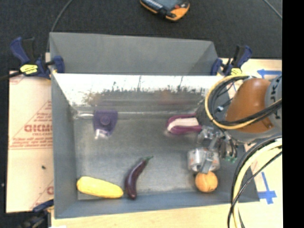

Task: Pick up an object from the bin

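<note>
The grey metal bin (133, 56) is viewed from above, and the arm, with its orange-covered wrist, is reached in from the right. The silver two-finger gripper (204, 164) is positioned low in the near right corner of the bin, directly over a small round orange ball (206, 182), which is lying on the bin floor just beside the near wall. The gripper is seen touching or almost touching the top of the ball (which of the two cannot be told). How far the gripper is opened cannot be told either, nor whether the ball is gripped. A purple-and-white curved plastic piece (182, 124) is lying just behind the gripper, toward the far wall. Well apart, to the left, a dark purple toy aubergine (135, 177) is laid just beside a yellow elongated toy (99, 187) along the near wall. A pale purple cup-like block (104, 120) is set toward the far left.
</note>
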You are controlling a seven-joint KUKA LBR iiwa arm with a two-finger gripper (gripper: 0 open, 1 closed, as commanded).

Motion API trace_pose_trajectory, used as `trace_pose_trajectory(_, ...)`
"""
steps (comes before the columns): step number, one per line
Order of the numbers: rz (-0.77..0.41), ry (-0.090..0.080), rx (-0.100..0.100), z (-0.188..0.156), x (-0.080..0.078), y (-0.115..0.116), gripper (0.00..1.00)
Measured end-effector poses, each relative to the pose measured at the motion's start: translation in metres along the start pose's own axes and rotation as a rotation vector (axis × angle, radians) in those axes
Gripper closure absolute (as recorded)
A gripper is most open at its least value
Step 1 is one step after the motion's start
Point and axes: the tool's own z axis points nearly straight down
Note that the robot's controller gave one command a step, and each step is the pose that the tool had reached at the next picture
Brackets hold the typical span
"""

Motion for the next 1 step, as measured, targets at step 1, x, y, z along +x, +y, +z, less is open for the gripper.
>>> trace_pose_trajectory(1,-0.086,-0.009,-0.005,0.0073,-0.0031,-0.0076,0.00)
